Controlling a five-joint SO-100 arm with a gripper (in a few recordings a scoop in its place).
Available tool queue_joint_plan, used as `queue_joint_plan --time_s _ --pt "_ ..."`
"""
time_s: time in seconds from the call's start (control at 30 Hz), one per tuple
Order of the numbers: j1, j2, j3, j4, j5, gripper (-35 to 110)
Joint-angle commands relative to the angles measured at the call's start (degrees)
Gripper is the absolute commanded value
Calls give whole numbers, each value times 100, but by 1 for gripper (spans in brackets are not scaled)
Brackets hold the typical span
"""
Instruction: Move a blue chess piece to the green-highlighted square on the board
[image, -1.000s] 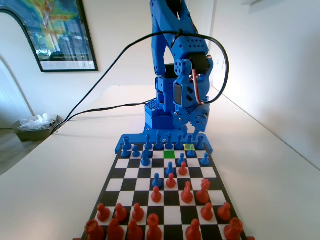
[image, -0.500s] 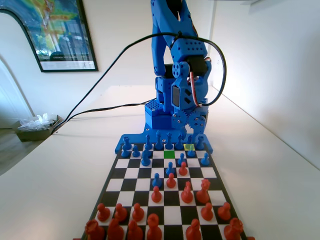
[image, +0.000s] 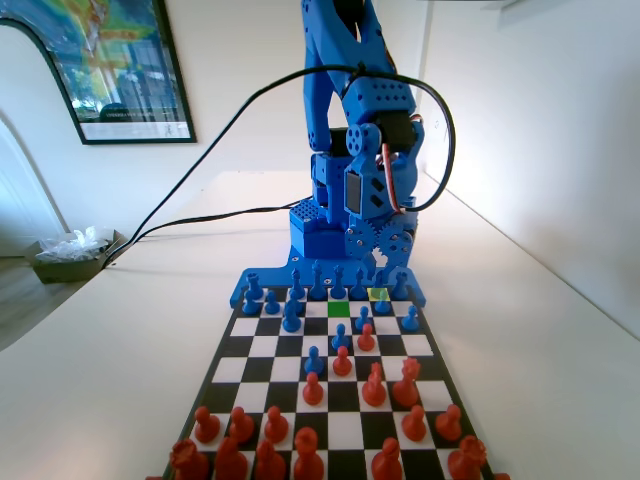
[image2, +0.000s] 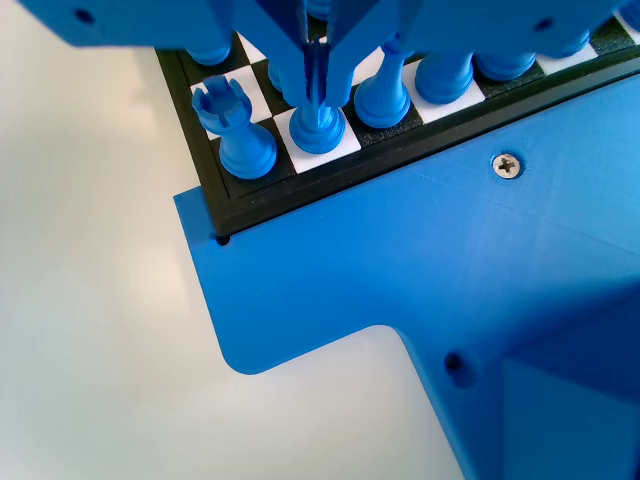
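Your arm barely shifted since the earlier frame, your gripper (image2: 318, 95) now closed on a back-row blue piece (image2: 319, 128) top centre of the wrist view, not lifted; green square (image: 338, 309), fixed view centre, sits empty, so the carry remains.

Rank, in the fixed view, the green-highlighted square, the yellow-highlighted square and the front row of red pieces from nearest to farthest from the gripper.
From the gripper:
1. The yellow-highlighted square, just below it.
2. The green-highlighted square, lower left.
3. The front row of red pieces, at the picture's bottom edge.
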Motion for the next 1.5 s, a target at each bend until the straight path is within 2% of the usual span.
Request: queue_joint_plan --time_s 0.0,0.3,0.93,1.47 --pt "-132 97 9 18 -79 1" --pt "-97 378 -18 272 -141 1" --pt "510 1775 -958 1995 -70 1" --pt "1898 1529 -853 1564 -352 1"
